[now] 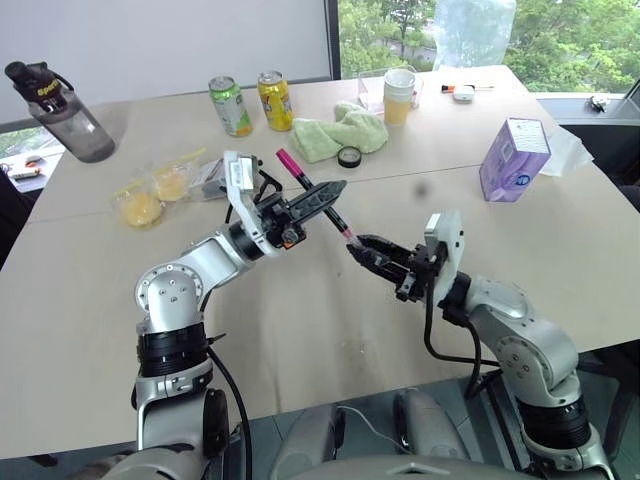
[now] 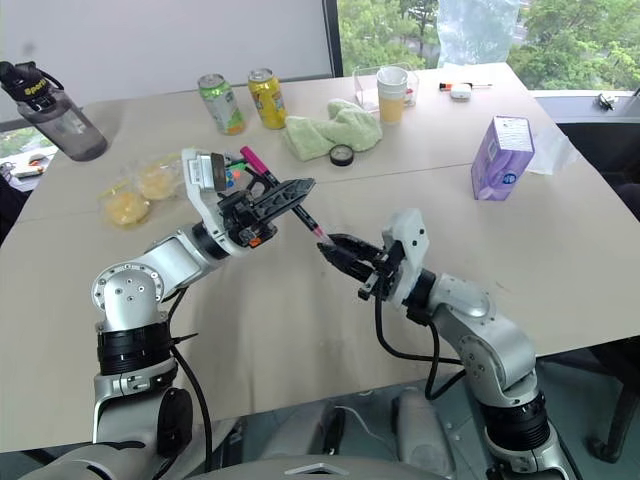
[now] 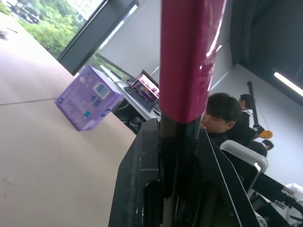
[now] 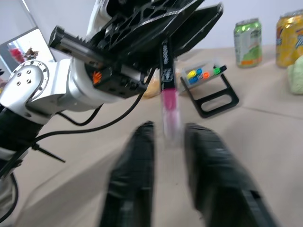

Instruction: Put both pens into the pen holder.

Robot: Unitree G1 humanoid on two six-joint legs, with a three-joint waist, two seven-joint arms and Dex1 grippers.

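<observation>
- Two hands meet above the middle of the pale tabletop, with one slim pink marker with a dark middle between them.
- Left hand is clenched on the marker's dark middle; pink end tilts up and away.
- Right hand sits at the marker's lower pink tip, fingers parted either side of it, not pressing.
- Boxy greyish-clear pen holder with black rim lies tipped on the tabletop beyond the left arm, bright marker ends showing.
- Green and yellow drink cans stand further back.
</observation>
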